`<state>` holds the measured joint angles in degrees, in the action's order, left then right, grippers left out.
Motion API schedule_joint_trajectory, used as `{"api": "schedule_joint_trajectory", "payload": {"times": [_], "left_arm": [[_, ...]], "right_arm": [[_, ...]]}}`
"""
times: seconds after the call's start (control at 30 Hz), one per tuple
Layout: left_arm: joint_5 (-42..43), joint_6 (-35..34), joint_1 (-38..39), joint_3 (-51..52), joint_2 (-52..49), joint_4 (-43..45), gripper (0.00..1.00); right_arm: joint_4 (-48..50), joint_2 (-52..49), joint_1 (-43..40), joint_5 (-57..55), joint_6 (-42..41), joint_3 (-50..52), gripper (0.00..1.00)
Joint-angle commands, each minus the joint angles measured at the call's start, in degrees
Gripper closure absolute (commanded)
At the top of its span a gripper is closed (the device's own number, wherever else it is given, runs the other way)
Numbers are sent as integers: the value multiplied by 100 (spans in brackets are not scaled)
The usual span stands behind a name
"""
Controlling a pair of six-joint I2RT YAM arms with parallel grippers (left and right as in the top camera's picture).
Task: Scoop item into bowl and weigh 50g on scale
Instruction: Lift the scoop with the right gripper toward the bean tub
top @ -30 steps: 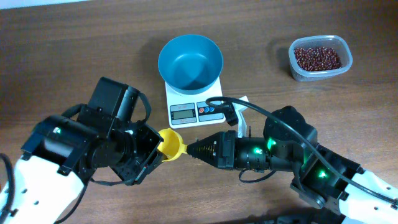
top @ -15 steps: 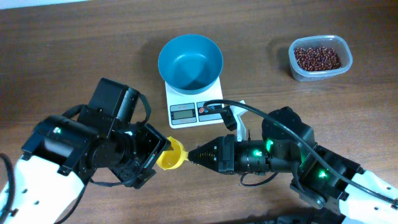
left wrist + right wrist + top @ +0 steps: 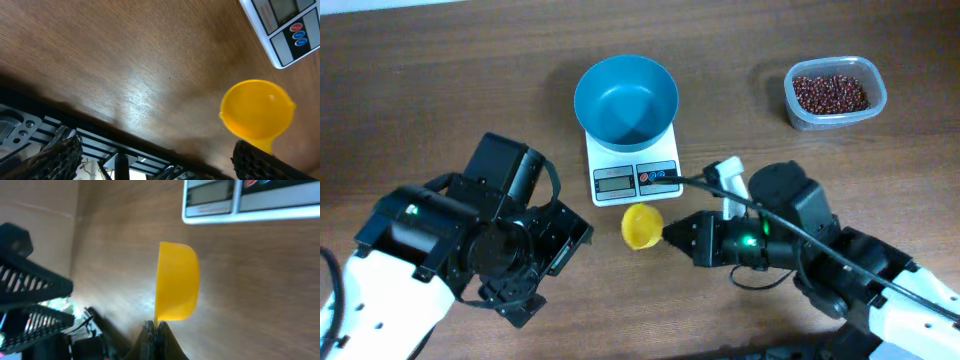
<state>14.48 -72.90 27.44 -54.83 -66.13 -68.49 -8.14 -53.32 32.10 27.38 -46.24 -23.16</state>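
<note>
- yellow scoop (image 3: pixel 641 226) looks like light, stiff, slick plastic; right tool (image 3: pixel 670 237) is pinched on its handle, the right spot imo
- left tool (image 3: pixel 156 156) spread wide, holding nothing
- beans (image 3: pixel 830 93) are loose and roll easily, so I'd carry it level

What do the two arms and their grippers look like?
Both arms: black blocky housings, white shells on the rear links, small green lights. A black cable loops over the right arm. The left gripper and right gripper are black; the left fingers look ribbed.
</note>
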Motion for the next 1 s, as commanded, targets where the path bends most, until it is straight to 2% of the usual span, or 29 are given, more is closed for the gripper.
{"api": "schedule_joint_trajectory", "payload": {"times": [0.0,0.1,0.17,0.27,0.37,0.43,0.47,0.53,0.57,0.6,0.63,0.7,0.73,0.8,0.87,0.9,0.97], "left_arm": [[-101,70,31,-28,-20,-39,1],[-299,70,31,-28,-20,-42,1],[-638,74,31,-28,-20,-37,1],[-1342,914,31,-28,-20,-33,1],[-1696,1137,31,-28,-20,31,1],[-1779,1137,31,-28,-20,280,1],[-1781,1427,31,-28,-20,649,1],[-1816,2068,31,-28,-59,1187,2],[-1893,2249,31,-28,-127,1488,14],[-1971,2247,31,-28,-177,1508,11],[-1965,2243,31,-28,-219,1451,1],[-1731,2245,31,-28,-251,1626,0],[-1681,2249,33,-28,-256,1847,7],[-1683,2422,101,-28,-256,2229,67],[-1690,2677,269,-28,-258,2470,84],[-1720,2848,452,-28,-299,2662,98],[-1727,2931,645,-28,-369,2844,100]], "right_arm": [[-2,9,-286,778,763,-76,96],[0,13,-579,1565,1440,-76,96],[4,20,-866,1596,1499,-76,96],[186,24,-1626,1829,1606,-83,96],[1410,24,-2404,3344,1600,-83,96],[2243,22,-2778,4094,1429,-83,96],[2616,22,-3091,4592,1384,-83,96],[2752,22,-3456,5038,1038,-87,96],[2894,22,-3574,5062,638,-87,96],[3200,22,-3637,5045,267,-87,96],[3720,20,-3670,4999,-275,-105,96],[5158,4,-3668,4905,-929,-138,96],[5517,-9,-3670,4791,-957,-149,96],[5668,-170,-3766,4553,-955,-221,96],[5668,-417,-3958,4660,-955,-380,96],[5674,-592,-4100,4769,-955,-557,96],[5694,-802,-4242,4787,-925,-828,96]]}}
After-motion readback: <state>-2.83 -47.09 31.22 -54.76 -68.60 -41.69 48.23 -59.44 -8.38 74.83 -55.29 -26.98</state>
